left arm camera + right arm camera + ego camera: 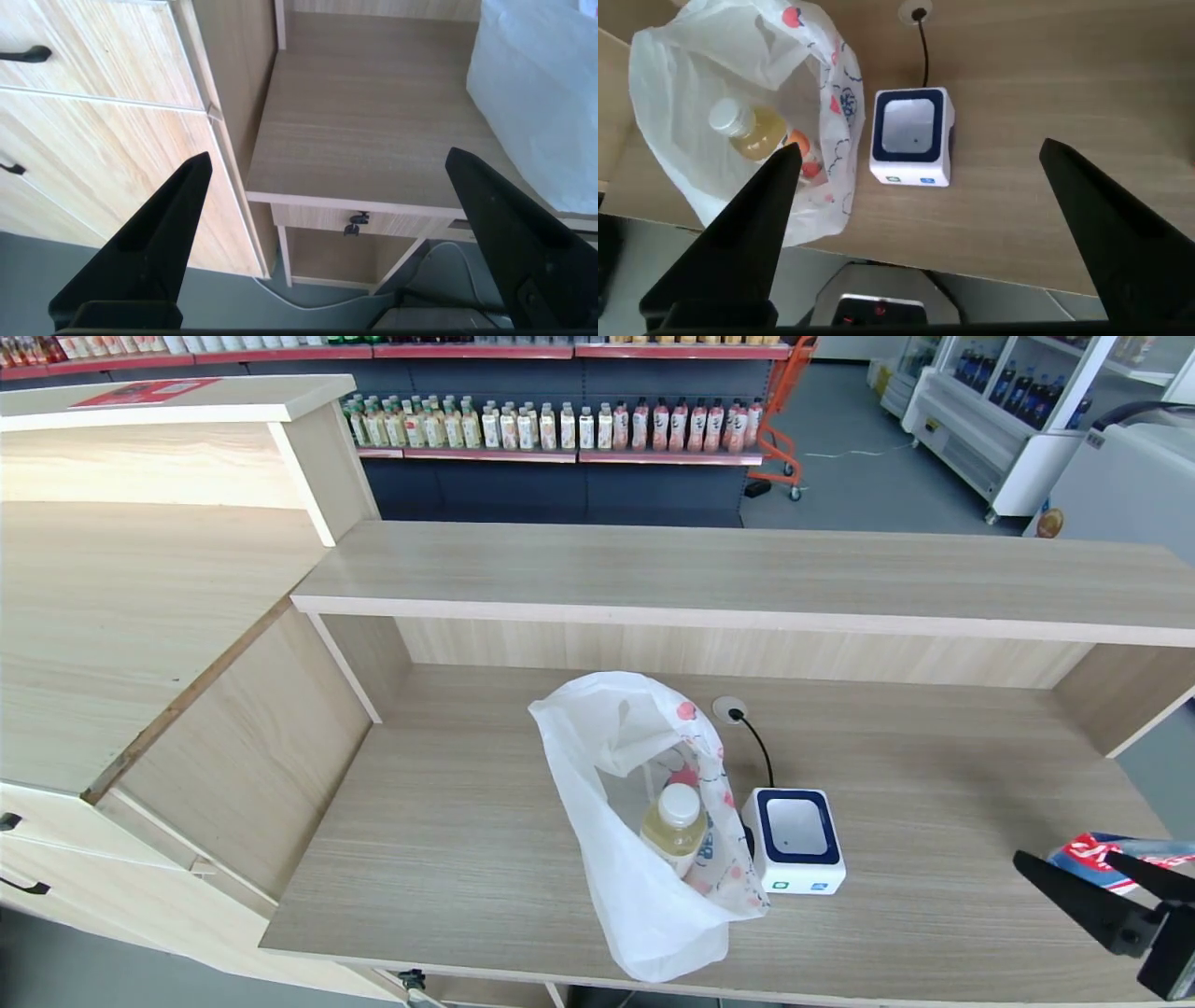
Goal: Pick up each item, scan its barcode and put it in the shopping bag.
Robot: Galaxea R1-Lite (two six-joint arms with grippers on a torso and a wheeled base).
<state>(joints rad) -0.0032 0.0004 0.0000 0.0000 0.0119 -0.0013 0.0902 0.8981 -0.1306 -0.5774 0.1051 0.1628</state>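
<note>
Two black end effectors stand with their fingers spread wide and nothing between them as a checkout run waits on its next item. The right end effector (1064, 857) hovers high over the near right corner of the pale wood-grain table (448, 840). A red, white and blue printed packet (1088, 848) lies just beyond its fingertips at the table's right edge, not yet gripped. The left end effector (327, 157) hangs off the table's left front corner, above pale wooden drawer fronts (84, 140).

Further in, near the table's middle, sits a small white box-shaped barcode scanner (794, 838) with a dark blue frame around its upward-facing window. A thin black cable (761, 747) runs back from it to a round port in the tabletop. Touching the scanner's left side, a white plastic shopping bag (635, 896) with red and blue prints lies with its mouth open. It already holds a clear bottle (674, 821) of yellowish drink with a white cap.

The packet looks to be the item now due. A good pick would close on its body squarely, not on a loose edge. The barcode face, which cannot be made out here, should stay uncovered. The packet should then pass level over the scanner window and go in beside the bottle without dragging the bag's rim shut.
</note>
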